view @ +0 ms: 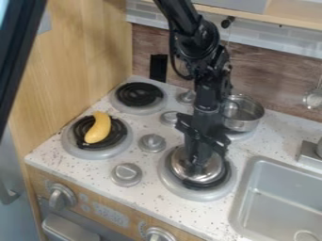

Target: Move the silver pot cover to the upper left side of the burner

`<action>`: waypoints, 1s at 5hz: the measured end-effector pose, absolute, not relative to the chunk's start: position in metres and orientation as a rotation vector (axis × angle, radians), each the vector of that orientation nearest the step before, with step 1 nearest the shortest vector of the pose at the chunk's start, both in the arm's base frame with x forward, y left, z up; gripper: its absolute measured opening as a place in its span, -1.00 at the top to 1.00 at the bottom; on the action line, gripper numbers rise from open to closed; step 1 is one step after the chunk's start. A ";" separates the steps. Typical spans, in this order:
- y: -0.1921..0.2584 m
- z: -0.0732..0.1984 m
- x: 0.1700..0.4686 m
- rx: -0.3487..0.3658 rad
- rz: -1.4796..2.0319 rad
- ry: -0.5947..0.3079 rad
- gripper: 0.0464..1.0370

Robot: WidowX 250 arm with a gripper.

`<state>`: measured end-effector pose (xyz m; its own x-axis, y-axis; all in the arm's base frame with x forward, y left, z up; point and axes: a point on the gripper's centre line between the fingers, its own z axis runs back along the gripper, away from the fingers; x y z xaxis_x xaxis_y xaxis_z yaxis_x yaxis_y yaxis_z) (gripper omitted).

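Where silver lid (pixel 213 173) sits on burner (pixel 190 193), pincer (pixel 198 164) hangs at lid's middle.

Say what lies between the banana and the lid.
A round grey knob on the stovetop lies between the banana and the lid, seen in the camera view.

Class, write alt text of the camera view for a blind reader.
A robot arm's tool is down at a silver pot cover on the stove's front right burner; a banana lies on the front left one, a metal pot on the back right.
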<state>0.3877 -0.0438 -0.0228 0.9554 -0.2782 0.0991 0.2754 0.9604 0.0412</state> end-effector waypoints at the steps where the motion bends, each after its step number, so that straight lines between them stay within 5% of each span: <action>1: -0.023 -0.020 0.391 -0.008 -0.209 -0.101 0.61; 4: 0.046 0.042 0.461 -0.047 -0.019 -0.284 0.61; 5: 0.079 0.031 0.474 -0.040 0.061 -0.295 0.61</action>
<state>0.4738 0.0795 0.0312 0.9550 0.0661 0.2891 -0.0543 0.9973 -0.0487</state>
